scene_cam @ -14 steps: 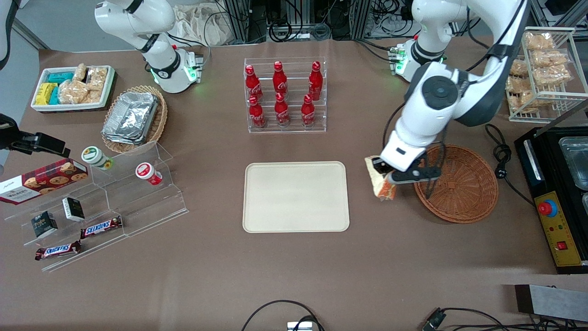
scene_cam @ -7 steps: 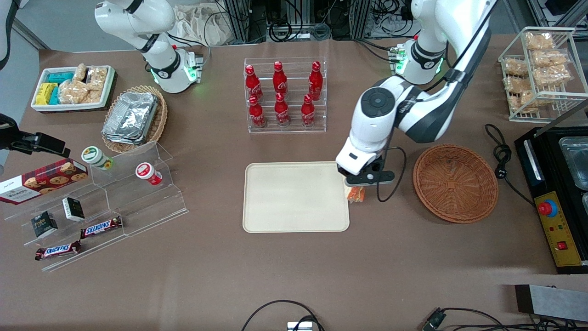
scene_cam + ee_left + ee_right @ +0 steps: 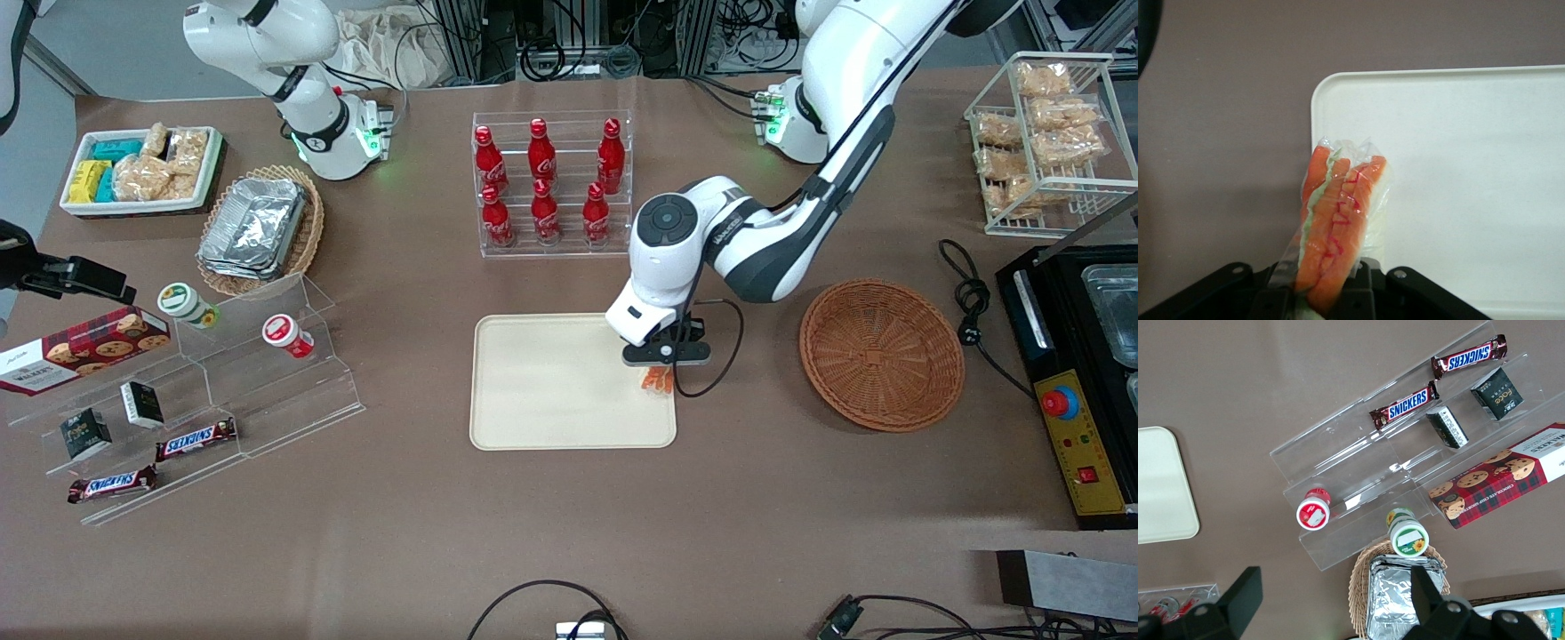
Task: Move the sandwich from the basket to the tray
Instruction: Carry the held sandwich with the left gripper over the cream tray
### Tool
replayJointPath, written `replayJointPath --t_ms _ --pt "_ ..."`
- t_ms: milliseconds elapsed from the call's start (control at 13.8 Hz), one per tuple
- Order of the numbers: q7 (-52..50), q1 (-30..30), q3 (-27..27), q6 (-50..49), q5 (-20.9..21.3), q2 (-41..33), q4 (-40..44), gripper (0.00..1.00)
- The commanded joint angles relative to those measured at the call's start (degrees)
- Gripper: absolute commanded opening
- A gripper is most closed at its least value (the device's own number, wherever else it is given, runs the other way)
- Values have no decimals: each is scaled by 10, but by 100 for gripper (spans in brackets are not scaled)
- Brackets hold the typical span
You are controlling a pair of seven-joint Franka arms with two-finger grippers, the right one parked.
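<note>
The left arm's black two-finger gripper (image 3: 660, 363) hung over the cream-beige rectangular plastic tray (image 3: 551, 382), above the tray edge that faced the round reddish-brown wicker basket (image 3: 881, 354). Half a second before, it had been just off that edge, over the brown desk; a second before, it had been at the basket's rim. Its fingers were closed on the small plastic-wrapped triangular sandwich (image 3: 658, 380), whose orange, red and green filling showed below the gripper in the front view. In the wrist view the sandwich (image 3: 1338, 223) pointed away from the gripper (image 3: 1331, 297), its cut edge straddling a straight edge of the tray (image 3: 1471, 167), part over cream plastic and part over the desk. Whether the sandwich touched the tray could not be told. The basket sat on the desk beside the tray, toward the working arm's end, with nothing visible in it.
</note>
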Motion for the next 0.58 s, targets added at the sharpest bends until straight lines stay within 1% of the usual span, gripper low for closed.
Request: replayJointPath --t_ms 0,145,363,508 --pt "-18 -26 2 -12 16 38 52 14" --pt "-26 -34 3 -12 19 64 71 14" --pt "-21 -41 5 -10 21 83 78 14" --pt "-27 -41 5 -10 49 94 77 14"
